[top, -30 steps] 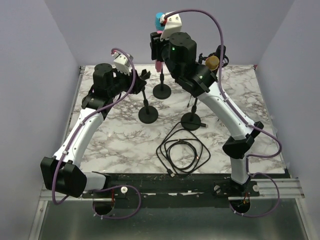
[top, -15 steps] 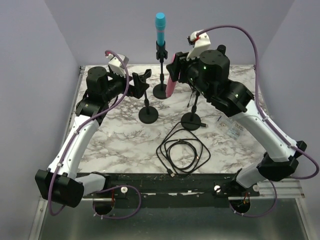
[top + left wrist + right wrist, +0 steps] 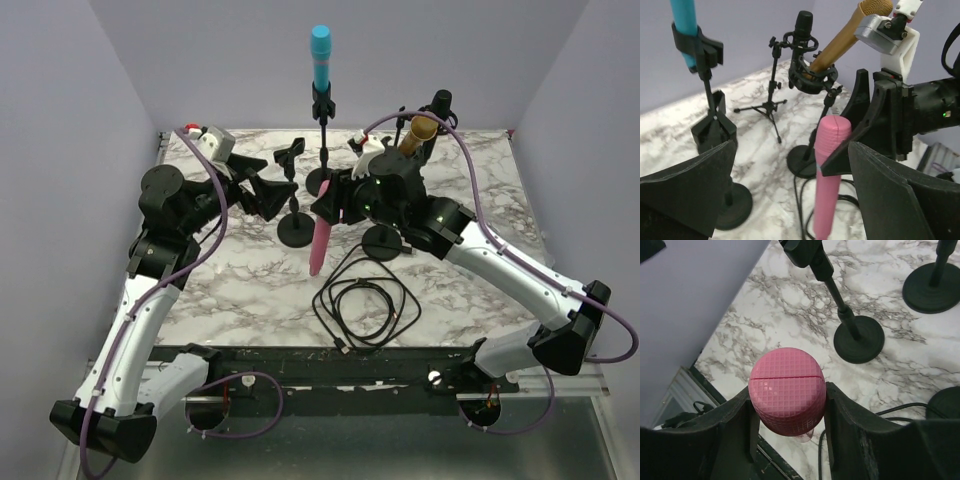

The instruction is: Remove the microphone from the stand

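Note:
My right gripper (image 3: pixel 328 205) is shut on the head of a pink microphone (image 3: pixel 318 242), which hangs nearly upright with its tail low over the marble. The right wrist view shows its ridged pink head (image 3: pixel 786 390) pinched between my gripper's (image 3: pixel 787 412) black fingers. The empty black stand (image 3: pixel 296 230) is just left of it, with its clip (image 3: pixel 290 155) bare. My left gripper (image 3: pixel 272 186) is open beside that stand and holds nothing. In the left wrist view, the pink microphone (image 3: pixel 829 175) hangs beyond my spread left gripper (image 3: pixel 790 195).
A blue microphone (image 3: pixel 320 55) sits clipped in a tall stand (image 3: pixel 323 183) at the back. A gold microphone (image 3: pixel 418 128) rests in a shock mount, and a black microphone (image 3: pixel 441 100) stands behind it. A coiled black cable (image 3: pixel 365 305) lies on the marble table (image 3: pixel 220 280).
My right arm came down and toward the front with the pink microphone, from up beside the blue one. The left gripper let go of the empty stand, opened and rose.

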Tool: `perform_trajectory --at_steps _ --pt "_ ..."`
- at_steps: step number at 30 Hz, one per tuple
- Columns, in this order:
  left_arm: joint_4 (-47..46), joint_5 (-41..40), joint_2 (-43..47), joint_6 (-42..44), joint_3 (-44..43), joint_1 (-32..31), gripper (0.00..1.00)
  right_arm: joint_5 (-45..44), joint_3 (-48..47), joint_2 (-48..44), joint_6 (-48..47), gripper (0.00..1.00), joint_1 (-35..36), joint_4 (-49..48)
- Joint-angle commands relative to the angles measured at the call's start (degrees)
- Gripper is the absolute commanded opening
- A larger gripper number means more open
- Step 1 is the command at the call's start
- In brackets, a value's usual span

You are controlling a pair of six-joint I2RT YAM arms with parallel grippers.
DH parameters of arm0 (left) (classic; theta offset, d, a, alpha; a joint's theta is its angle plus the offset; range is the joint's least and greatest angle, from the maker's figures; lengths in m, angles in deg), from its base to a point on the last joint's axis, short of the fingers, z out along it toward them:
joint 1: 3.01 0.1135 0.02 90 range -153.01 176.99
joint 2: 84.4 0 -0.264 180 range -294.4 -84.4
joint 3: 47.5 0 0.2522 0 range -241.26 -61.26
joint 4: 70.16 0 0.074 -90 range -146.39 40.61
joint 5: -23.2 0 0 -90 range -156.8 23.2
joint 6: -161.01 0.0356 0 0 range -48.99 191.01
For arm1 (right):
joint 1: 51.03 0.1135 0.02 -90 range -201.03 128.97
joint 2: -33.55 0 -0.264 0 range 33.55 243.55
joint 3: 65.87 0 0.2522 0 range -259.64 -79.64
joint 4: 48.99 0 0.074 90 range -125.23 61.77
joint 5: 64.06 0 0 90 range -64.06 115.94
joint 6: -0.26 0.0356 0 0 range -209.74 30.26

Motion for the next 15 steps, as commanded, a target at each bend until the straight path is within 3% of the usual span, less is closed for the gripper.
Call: perform_trajectory --at_steps 1,7,11,15 --pt "9.20 -4.33 5.01 -12.14 2.78 -0.46 0.98 3.45 3.39 -2.77 6.39 0.01 0.28 -7.66" --pt "10.65 2.80 17.01 -14.63 19.18 -0.71 0.98 9.50 7.64 -3.16 9.59 0.01 0.33 -11.92" --pt "14.35 4.31 21.37 -12.72 23.88 -2.55 0.98 14.70 7.24 -1.08 10.53 0.01 0.29 -13.28" --pt "18.66 -1.43 20.82 -9.98 23.70 -6.46 0.85 20.22 9.25 0.51 12.55 0.01 0.30 -17.44"
